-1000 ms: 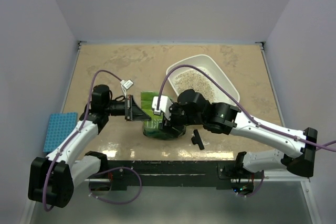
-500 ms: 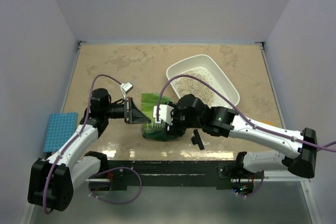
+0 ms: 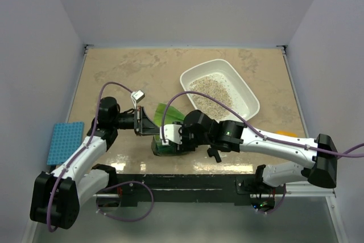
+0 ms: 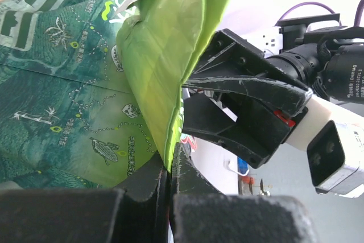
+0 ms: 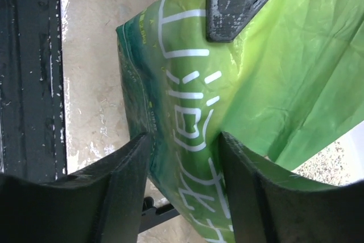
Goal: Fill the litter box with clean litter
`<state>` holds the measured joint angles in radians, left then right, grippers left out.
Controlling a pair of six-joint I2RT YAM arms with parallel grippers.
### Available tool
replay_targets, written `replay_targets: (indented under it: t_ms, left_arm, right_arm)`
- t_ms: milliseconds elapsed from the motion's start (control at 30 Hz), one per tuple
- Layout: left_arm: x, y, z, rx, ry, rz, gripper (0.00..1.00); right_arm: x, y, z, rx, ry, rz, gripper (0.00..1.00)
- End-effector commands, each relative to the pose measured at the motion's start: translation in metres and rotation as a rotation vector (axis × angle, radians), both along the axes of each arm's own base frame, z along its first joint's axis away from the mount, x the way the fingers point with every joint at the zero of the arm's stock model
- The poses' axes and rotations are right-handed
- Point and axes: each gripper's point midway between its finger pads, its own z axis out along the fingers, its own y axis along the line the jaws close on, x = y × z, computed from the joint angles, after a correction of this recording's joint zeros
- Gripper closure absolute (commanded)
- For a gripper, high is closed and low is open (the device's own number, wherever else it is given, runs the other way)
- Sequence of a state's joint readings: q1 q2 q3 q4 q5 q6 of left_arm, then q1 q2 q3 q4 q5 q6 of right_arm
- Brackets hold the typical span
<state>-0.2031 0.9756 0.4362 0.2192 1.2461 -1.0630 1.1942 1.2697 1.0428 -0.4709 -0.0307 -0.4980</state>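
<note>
While the crinkled green bag leans at lower centre of the overhead view, both arms converge on it, evidently so that its mouth can be directed toward the litter box. Left gripper: closed on the bag's upper lip, a thin light-green film pinched flat between the jaws, probably to keep the opening under control. Right gripper: its two black fingers straddle the bag's upper part, one on each side against the film; whether they clamp it firmly cannot be told. A high hold there would likely help control the bag's mouth. Litter box: a white, shallow, rounded-rectangular plastic tray with raised rim, resting on the mottled tan surface up and right of the bag, not touching it. Clean litter: fine, pale, speckled granules spread loosely over the tray floor, leaving bare white toward the lower right. Bag: glossy creased plastic, dark green printed panels with white lettering.
</note>
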Motion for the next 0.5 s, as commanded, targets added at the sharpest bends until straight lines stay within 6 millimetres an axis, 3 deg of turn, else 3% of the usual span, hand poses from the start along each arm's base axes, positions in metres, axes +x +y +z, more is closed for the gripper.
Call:
replay_targets:
  t_ms: [0,333,467]
  left_arm:
    - [-0.006,0.002,0.025,-0.051,-0.072,-0.044,1.0]
    - [-0.016,0.003,0.022,-0.055,-0.087,-0.05,1.0]
    - [-0.019,0.004,0.028,-0.063,-0.123,-0.057,1.0]
  right_arm:
    - [-0.006,-0.004,-0.015,-0.051,0.021,0.003,0.51]
    - [-0.01,-0.017,-0.027,-0.076,0.029,0.002,0.7]
    - [-0.013,-0.02,-0.026,-0.078,0.032,0.011,1.0]
